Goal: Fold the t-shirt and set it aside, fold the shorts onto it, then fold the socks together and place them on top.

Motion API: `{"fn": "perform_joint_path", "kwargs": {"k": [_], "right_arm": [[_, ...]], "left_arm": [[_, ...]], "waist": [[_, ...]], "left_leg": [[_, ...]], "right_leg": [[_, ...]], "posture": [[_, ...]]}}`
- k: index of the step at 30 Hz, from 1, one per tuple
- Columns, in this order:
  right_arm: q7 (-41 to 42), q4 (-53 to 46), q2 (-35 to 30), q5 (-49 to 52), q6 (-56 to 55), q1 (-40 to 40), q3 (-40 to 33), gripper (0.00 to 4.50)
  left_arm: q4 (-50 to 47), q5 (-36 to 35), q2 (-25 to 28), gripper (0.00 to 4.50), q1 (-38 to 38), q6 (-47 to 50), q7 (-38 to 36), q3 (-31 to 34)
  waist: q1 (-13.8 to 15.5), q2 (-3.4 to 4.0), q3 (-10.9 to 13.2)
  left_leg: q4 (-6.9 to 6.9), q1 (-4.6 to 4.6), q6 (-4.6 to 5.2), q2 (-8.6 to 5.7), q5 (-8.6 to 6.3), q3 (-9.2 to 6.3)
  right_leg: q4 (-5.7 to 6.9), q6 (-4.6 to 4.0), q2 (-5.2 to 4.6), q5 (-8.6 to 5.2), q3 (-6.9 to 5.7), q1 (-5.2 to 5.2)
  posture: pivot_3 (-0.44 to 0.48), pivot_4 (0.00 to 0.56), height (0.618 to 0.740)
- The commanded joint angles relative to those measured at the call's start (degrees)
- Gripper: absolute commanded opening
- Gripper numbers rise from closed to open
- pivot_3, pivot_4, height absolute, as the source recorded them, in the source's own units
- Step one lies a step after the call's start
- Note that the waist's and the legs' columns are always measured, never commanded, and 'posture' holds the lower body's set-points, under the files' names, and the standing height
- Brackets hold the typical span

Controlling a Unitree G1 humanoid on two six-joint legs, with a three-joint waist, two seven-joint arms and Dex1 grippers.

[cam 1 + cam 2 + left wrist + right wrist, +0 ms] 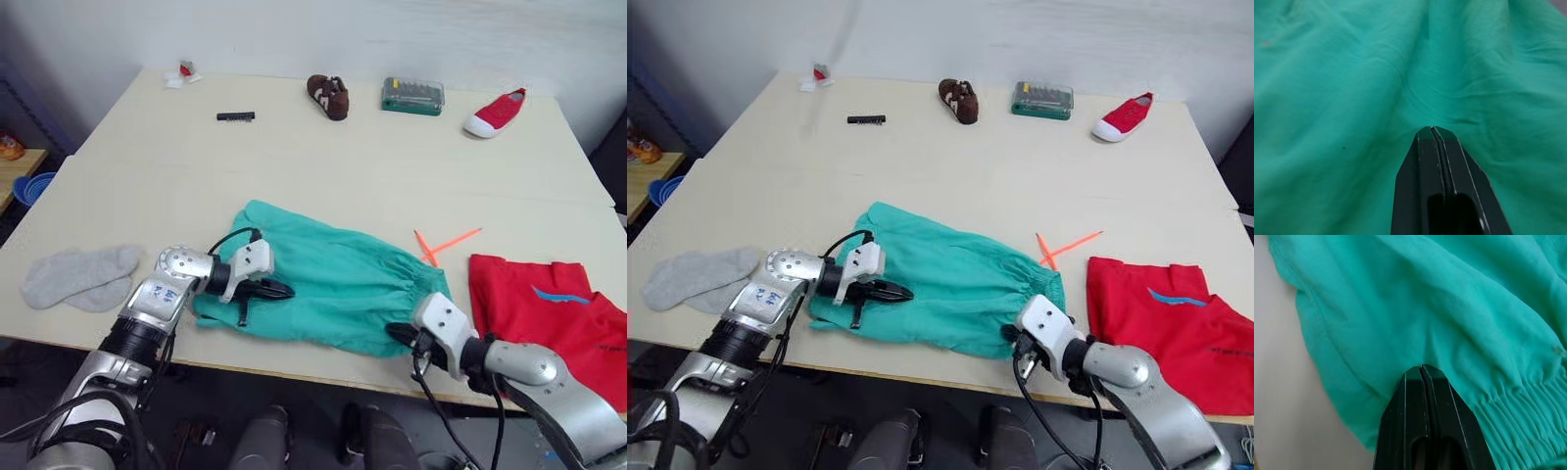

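Both claws closed tight, left claw (277,290) and right claw (397,334) resting on shorts (333,279), gripping nothing; thin fabric may bunch.

Table (323,166): pale, occupying most of the frame. Upper left: small red-and-white item (183,73) near the far edge. Right of it, lower: short black bar (235,117). Upper centre: brown shoe (328,96). Immediately right: green case with clear lid (412,96). Upper right: red shoe with white sole (496,113). Far left edge, off the table: blue bowl (32,186) on a wooden surface.
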Motion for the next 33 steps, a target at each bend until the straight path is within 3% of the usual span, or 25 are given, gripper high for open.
{"fn": "perform_joint_path", "kwargs": {"k": [1,4,7,12,17,18,20,27,31,33], "right_arm": [[-0.22,-7.76,2.86,7.45,1.42,5.14,-10.99,0.03],[-3.60,-12.19,7.68,19.67,8.96,10.24,-21.82,0.03],[-11.94,-13.89,12.88,36.21,15.53,18.01,-30.42,0.59],[-25.08,-11.65,14.39,55.86,16.92,24.49,-30.92,2.32],[-36.38,-6.44,12.68,69.79,13.79,22.98,-26.19,4.16],[-38.04,-5.34,12.37,71.66,13.23,22.44,-25.13,4.47],[-40.86,-2.62,11.80,75.03,12.30,21.16,-22.72,4.50],[-45.75,3.59,10.40,79.18,9.48,15.81,-17.06,4.50],[-46.10,10.37,10.60,76.60,10.53,4.44,-10.39,4.50],[-47.14,12.94,10.97,74.75,10.62,0.77,-8.50,4.50]], "left_arm": [[3.96,0.61,-0.18,0.00,0.04,-1.10,-0.22,1.81],[0.80,-4.28,-1.23,0.00,-0.43,3.19,-2.85,4.98],[-2.01,-7.45,-1.68,0.56,-0.82,6.54,-5.35,6.76],[-0.80,-5.10,-2.66,2.13,-1.06,5.00,-4.90,6.26],[1.67,-3.58,-4.26,3.74,-2.04,3.76,-3.78,6.43],[1.74,-4.17,-4.71,3.76,-2.42,4.46,-3.94,6.89],[1.95,-5.12,-5.41,3.40,-3.28,5.68,-4.70,7.47],[5.86,0.01,-5.55,1.32,-4.28,0.66,-3.69,5.29],[9.74,4.65,-6.21,0.07,-4.09,-3.44,-0.53,3.39],[10.72,5.95,-6.26,0.03,-3.85,-4.97,0.58,3.09]], "waist": [[0.12,0.05,-0.03],[-0.05,0.05,-0.02],[0.16,0.04,-0.01],[-0.26,0.09,0.00],[-1.17,0.09,0.01],[-1.14,0.08,0.01],[-1.11,0.08,0.01],[-1.45,-0.01,-0.03],[-2.19,-0.12,-0.06],[-2.50,-0.10,-0.07]], "left_leg": [[0.00,0.02,0.03,0.00,-0.02,0.03],[0.07,0.04,0.07,0.06,-0.07,0.03],[0.06,0.01,0.07,0.10,-0.10,-0.03],[0.06,0.02,0.22,0.10,-0.21,-0.01],[0.04,0.03,0.25,0.11,-0.23,-0.01],[0.04,0.02,0.25,0.11,-0.23,0.00],[0.04,0.01,0.25,0.11,-0.23,0.00],[0.06,0.01,0.33,0.10,-0.27,0.15],[0.18,0.05,0.41,0.16,-0.22,0.24],[0.19,0.04,0.49,0.20,-0.15,0.24]], "right_leg": [[-0.02,0.01,-0.01,0.01,0.02,0.02],[-0.02,0.04,-0.01,0.04,0.01,0.05],[-0.02,0.02,-0.01,0.05,0.00,0.04],[-0.13,0.00,-0.03,0.05,0.04,0.07],[-0.14,0.00,-0.03,0.05,0.04,0.07],[-0.14,0.00,-0.03,0.05,0.04,0.05],[-0.15,0.01,-0.03,0.05,0.02,0.05],[-0.16,0.07,-0.02,0.08,0.06,0.05],[-0.21,0.25,-0.01,0.28,0.13,0.10],[-0.40,0.28,-0.01,0.43,0.16,0.16]], "posture": [[0.000,0.150,0.740],[0.000,0.150,0.740],[0.000,0.150,0.740],[0.000,0.150,0.740],[0.000,0.150,0.740],[0.000,0.150,0.740],[0.000,0.150,0.740],[0.000,0.150,0.740],[0.000,0.150,0.740],[0.000,0.150,0.740]]}}
